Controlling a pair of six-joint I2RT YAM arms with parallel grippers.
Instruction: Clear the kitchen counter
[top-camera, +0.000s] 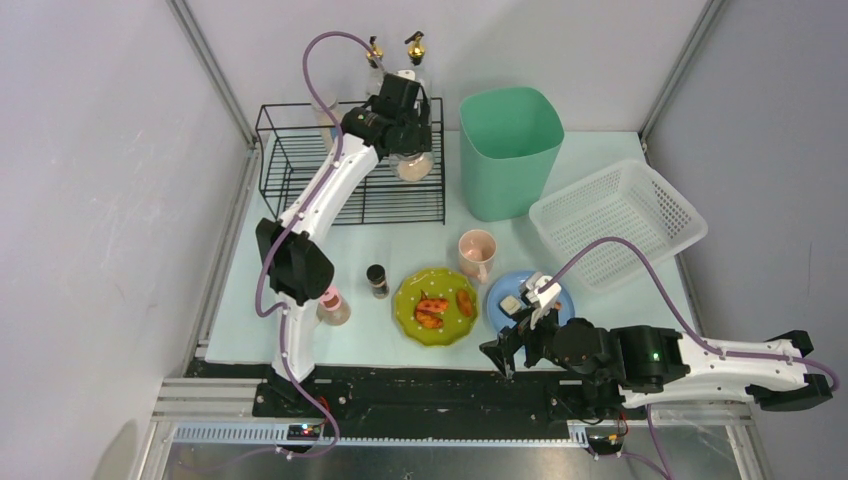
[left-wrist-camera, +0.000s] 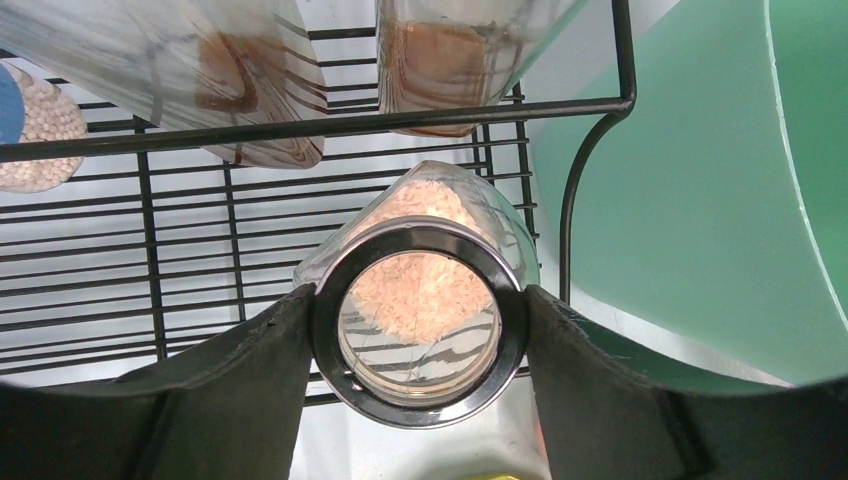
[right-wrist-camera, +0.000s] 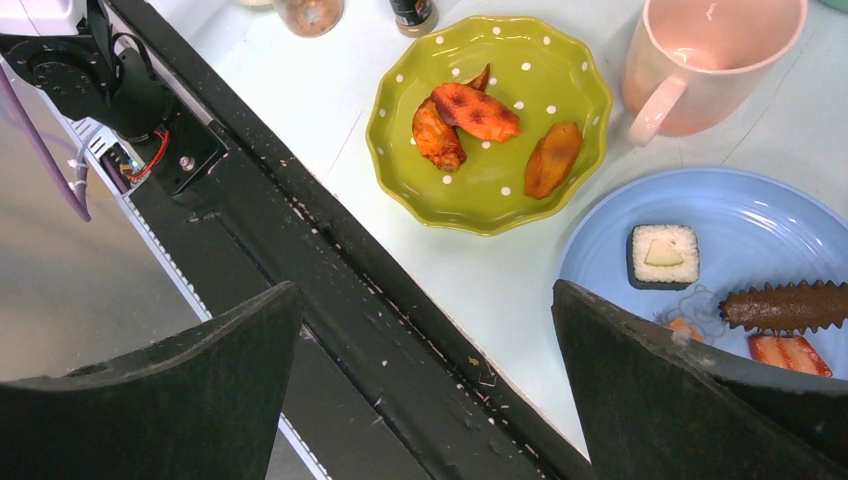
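The kitchen counter (top-camera: 240, 310) is a pale mint-green top. My left gripper (top-camera: 403, 130) reaches over the right end of the black wire rack (top-camera: 300, 165) and is opening around a glass jar (left-wrist-camera: 420, 300) of pale grains. Its fingers (left-wrist-camera: 250, 380) are on both sides of the jar's black lid ring. The jar (top-camera: 414, 165) stands on the rack's floor. My right gripper (top-camera: 505, 350) stands open with nothing between its fingers. It hovers over the black front rail at the counter's near edge, just in front of the blue plate (top-camera: 530, 300).
On the counter stand a green dotted plate (top-camera: 436, 307) of fried pieces, a pink mug (top-camera: 477, 252), a small dark bottle (top-camera: 377, 280) and a jar (top-camera: 333, 306) by the left arm. A green bin (top-camera: 510, 150) and white basket (top-camera: 618, 222) sit at the back right. Bottles (left-wrist-camera: 450, 70) stand in the rack.
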